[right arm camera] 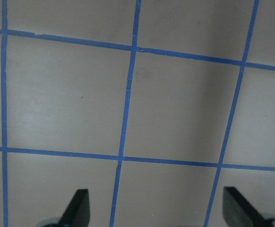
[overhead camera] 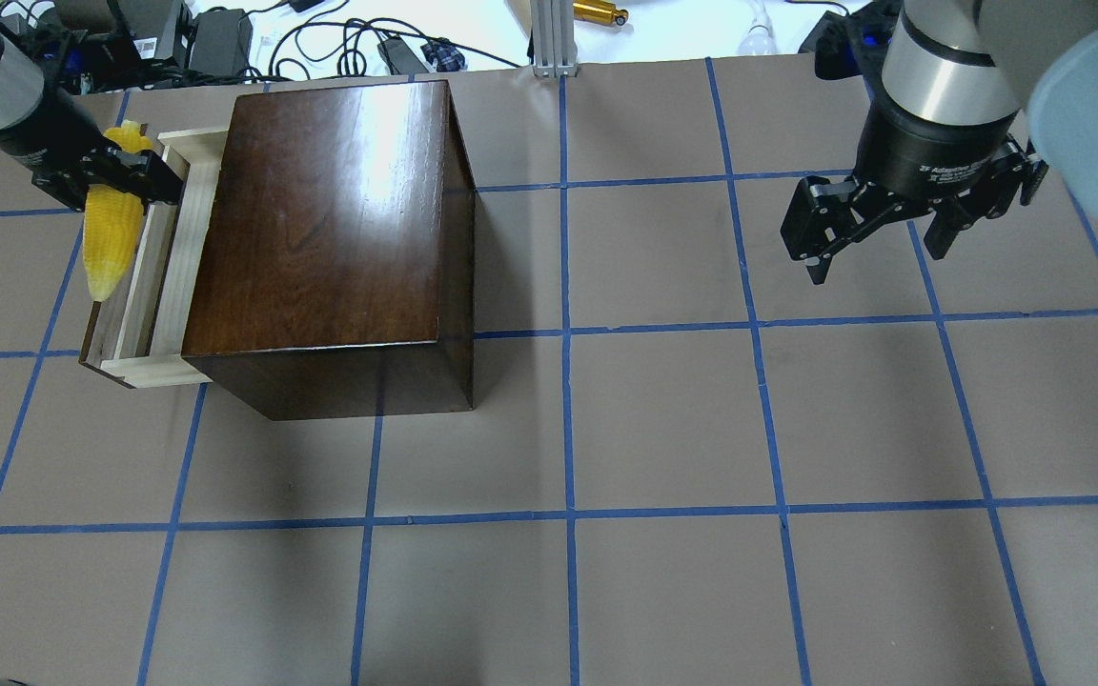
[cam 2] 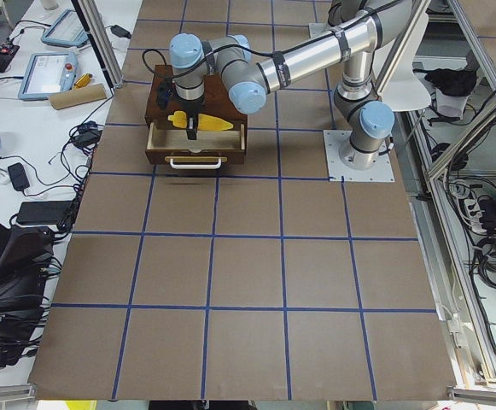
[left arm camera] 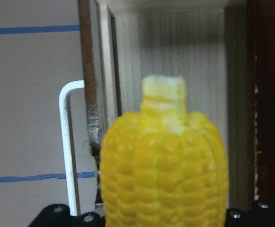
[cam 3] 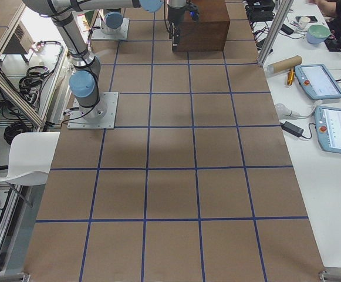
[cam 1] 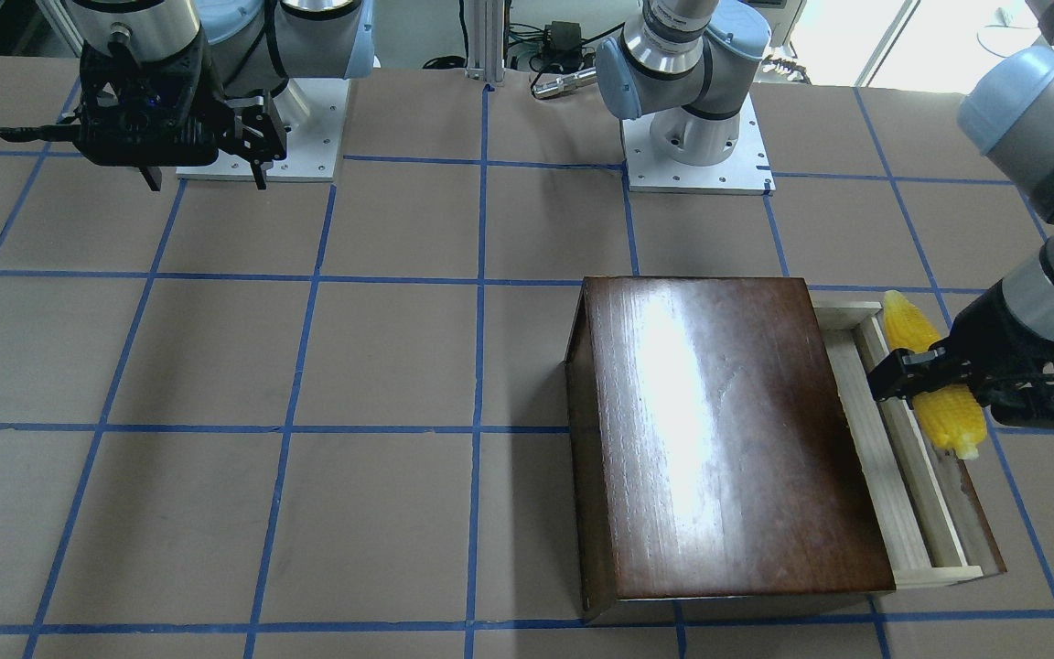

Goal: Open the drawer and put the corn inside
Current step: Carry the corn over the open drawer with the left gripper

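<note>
Left gripper (overhead camera: 134,179) is clamping the corn (overhead camera: 109,243) across its body, holding it lengthwise over the open drawer (overhead camera: 175,267), just beside the box (overhead camera: 320,210). The corn is appearing light, stiff and bumpy, so that crosswise grip is suiting it. Right gripper (overhead camera: 878,243) is hanging wide open and empty, well apart from the box.

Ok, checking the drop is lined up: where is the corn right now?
In the overhead view the corn is at far left, held in the left gripper above the pulled-out drawer, near its front panel, beside the dark box.
</note>
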`<state>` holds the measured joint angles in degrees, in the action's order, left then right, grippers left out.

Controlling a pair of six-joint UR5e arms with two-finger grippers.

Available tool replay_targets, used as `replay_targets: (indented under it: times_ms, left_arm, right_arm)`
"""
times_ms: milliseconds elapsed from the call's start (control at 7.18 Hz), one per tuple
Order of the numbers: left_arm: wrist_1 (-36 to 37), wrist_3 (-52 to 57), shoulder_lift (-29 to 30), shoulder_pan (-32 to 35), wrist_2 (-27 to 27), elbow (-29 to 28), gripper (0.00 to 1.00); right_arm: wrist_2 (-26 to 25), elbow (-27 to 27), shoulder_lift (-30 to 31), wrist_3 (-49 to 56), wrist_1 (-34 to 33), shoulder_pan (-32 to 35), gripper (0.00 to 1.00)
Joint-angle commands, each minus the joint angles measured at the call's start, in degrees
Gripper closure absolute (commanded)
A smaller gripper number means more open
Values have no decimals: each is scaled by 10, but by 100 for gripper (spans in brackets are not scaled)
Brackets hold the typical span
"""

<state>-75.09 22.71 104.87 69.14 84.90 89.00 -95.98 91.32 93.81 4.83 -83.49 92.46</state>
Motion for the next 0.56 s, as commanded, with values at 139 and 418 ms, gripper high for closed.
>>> replay_targets:
  times_ms: [139,418]
  left_arm:
    - [0,-4,10,5,1,2,0]
    - [0,-6,7,6,0,-1,0]
  right_arm:
    - [0,0,1,0,0,0,0]
    - [-1,0,1,0,0,0,0]
